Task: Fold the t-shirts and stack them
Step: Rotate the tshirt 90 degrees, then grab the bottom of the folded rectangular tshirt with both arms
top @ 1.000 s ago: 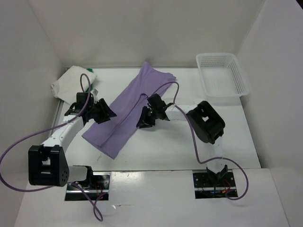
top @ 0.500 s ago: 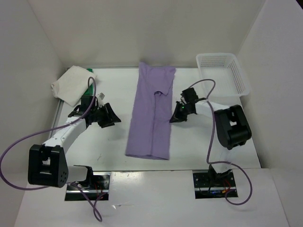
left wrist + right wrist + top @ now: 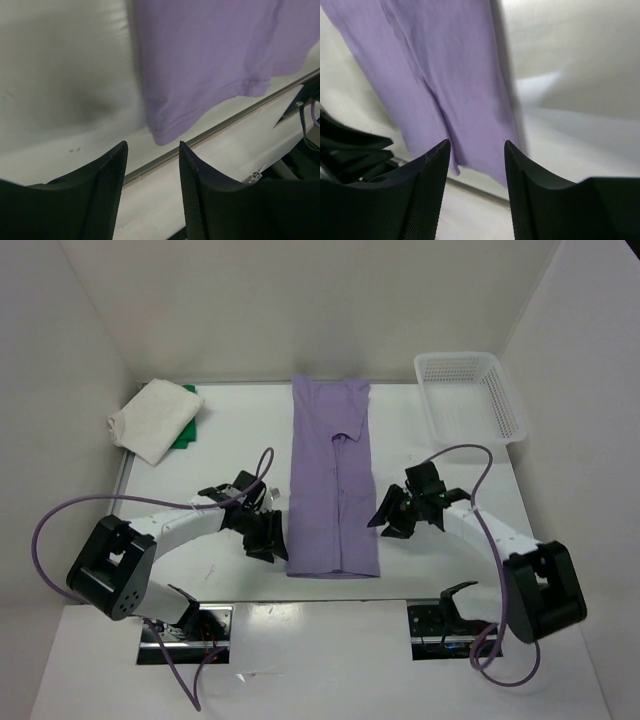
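Now the lavender t-shirt (image 3: 333, 490) lies as a straight, narrow strip on the desk (image 3: 230, 450), where a second ago it slanted across it. Both arms have dropped back to its near hem. The left tool (image 3: 268, 538) stands released with the hem's corner just ahead of its fingertips. The right tool (image 3: 387, 523) is likewise released, with the cloth's other edge just before it and nothing between its fingers. The lengthwise fold looks done, so a crosswise fold probably comes next. The white t-shirt (image 3: 152, 418), lying on the green t-shirt (image 3: 186, 430), waits far beyond the left tool.

green t-shirt (image 3: 190, 428) mostly hidden under white t-shirt (image 3: 152, 420); wrist views blurred
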{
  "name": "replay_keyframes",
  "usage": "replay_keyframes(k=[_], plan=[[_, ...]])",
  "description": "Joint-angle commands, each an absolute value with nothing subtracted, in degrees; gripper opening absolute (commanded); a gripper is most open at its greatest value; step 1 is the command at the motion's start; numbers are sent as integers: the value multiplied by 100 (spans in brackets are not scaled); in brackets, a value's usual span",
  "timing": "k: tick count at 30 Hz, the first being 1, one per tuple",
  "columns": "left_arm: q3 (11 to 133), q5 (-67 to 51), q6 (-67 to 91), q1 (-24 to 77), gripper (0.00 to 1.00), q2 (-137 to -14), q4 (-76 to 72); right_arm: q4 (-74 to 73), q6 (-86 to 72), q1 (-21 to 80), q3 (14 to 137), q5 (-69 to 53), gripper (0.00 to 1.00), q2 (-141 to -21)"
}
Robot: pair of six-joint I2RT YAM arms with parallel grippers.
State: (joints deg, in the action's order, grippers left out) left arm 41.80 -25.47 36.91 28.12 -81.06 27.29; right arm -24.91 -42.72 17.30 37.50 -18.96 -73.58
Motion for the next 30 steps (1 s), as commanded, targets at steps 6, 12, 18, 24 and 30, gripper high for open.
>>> replay_keyframes(k=[6,12,18,24,30], plan=[[3868,-2733,4043,2979,53,-8429,2716,-3190,-6492,2636,2402,-1502,44,-5609],[3797,-2848,4104,2979,55,-8745,2418,-2971,-7004,2760,1767,-1722,42,-4896],[4017,-2979,4227,2979,57,-8771,2215,-2918,-6891,2813,1775,-1442,42,-5132],[3806,-2927,4517,2979,51,-8446,2092,-2725,-6829,2813,1775,-1371,43,-5291],[3806,-3278,4465,2979,41,-8895,1969,-2541,-6724,2813,1723,-1432,31,-5457]])
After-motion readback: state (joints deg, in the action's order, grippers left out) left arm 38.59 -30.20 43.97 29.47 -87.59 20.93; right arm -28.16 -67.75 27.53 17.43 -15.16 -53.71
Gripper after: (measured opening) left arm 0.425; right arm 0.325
